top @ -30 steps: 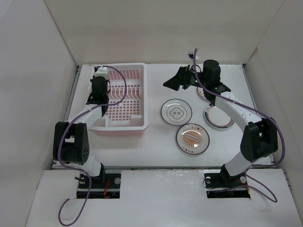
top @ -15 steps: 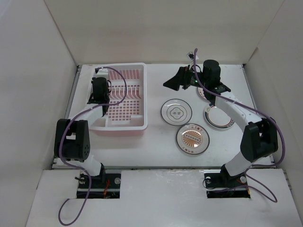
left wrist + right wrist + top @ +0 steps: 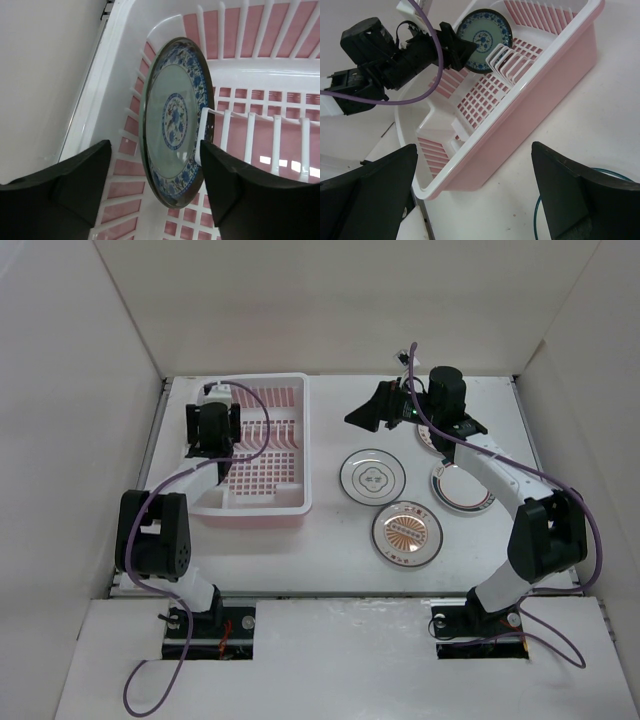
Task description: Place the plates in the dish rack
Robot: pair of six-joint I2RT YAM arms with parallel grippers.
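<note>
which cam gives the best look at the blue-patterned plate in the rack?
Left wrist: the plate is large in mid-frame, standing on edge against the white tines of the dish rack, with its pattern clear. Right wrist shows it small but face-on at the rack's end. Top external barely shows it, since the left end effector covers it.

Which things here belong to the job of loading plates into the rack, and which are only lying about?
Belong to the job: dish rack; blue-patterned plate standing in it; grey-ringed plate, orange sunburst plate and dark-rimmed plate on the table; half-hidden plate under the right arm.
Only lying about: purple cables; white enclosure walls.
</note>
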